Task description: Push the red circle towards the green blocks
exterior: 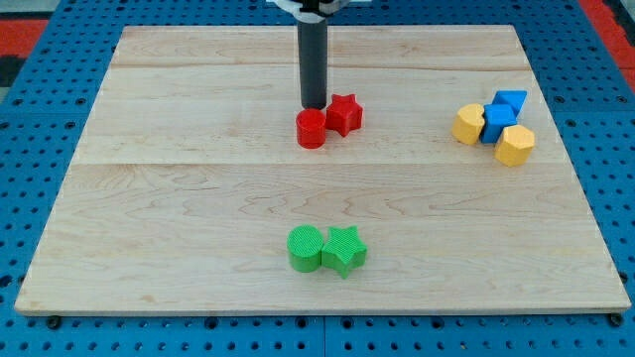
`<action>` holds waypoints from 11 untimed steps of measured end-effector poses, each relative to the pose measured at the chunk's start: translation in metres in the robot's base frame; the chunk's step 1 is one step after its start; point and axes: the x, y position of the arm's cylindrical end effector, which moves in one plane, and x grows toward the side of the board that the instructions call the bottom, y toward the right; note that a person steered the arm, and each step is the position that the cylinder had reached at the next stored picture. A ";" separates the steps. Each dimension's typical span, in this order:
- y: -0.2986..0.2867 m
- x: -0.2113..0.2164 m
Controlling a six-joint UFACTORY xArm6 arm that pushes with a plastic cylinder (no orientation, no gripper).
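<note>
A pale wooden counter [198, 198] lies on a blue pegboard. Near its bottom edge sit a green circle [305, 248] and green star [344, 249], touching. Toward the right edge cluster two blue blocks [503, 111] and two yellow blocks [469, 124]. Toward the top edge, midway across, the red circle [311, 128] touches a red star [344, 114]. It looks light, rigid and prone to sliding off-line; push its far side squarely. There is no claw, nothing held: my tip [314, 106] stands just behind the circle.

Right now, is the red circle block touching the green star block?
No, the red circle block sits far above the green star block.
</note>
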 end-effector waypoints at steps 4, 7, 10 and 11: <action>-0.024 0.079; -0.023 0.100; 0.023 0.095; 0.023 0.116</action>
